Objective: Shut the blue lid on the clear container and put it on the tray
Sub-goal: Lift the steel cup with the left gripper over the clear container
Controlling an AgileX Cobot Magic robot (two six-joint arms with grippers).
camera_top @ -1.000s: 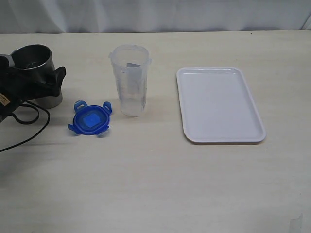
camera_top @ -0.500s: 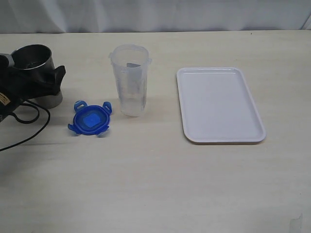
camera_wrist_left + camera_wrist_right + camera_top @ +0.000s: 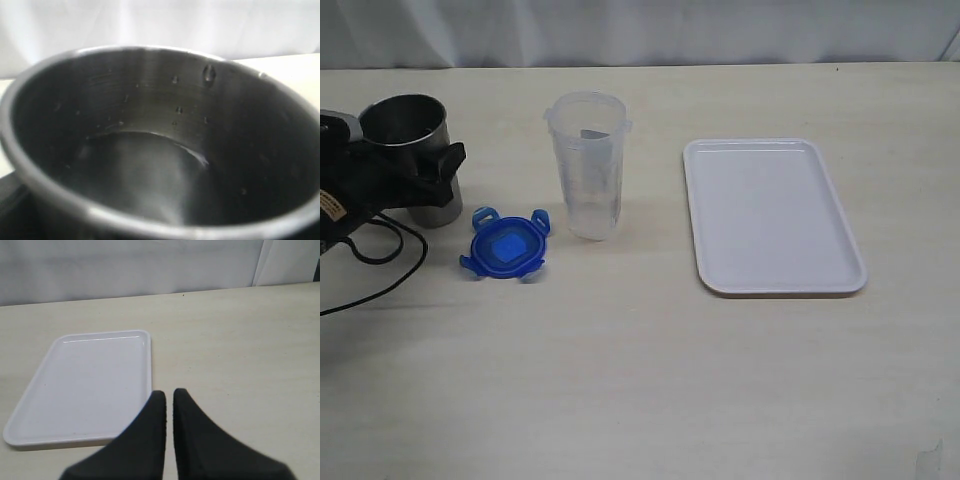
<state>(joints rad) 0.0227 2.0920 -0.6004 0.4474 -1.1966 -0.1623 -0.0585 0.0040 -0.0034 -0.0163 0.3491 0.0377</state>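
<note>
The left end effector (image 3: 420, 170) appears clamped around a steel cup (image 3: 405, 120), so it is not free for the lid. The right end effector (image 3: 169, 392) is seen nearly closed, with nothing held.

The blue lid (image 3: 505, 248) lies flat on the counter (image 3: 640, 380), just beside the left end effector's tip. The clear container (image 3: 588, 165) stands open and upright beyond the lid, long axis vertical. The left arm is judged nearer to both. The tray (image 3: 85, 385) lies close ahead of the right end effector.
</note>
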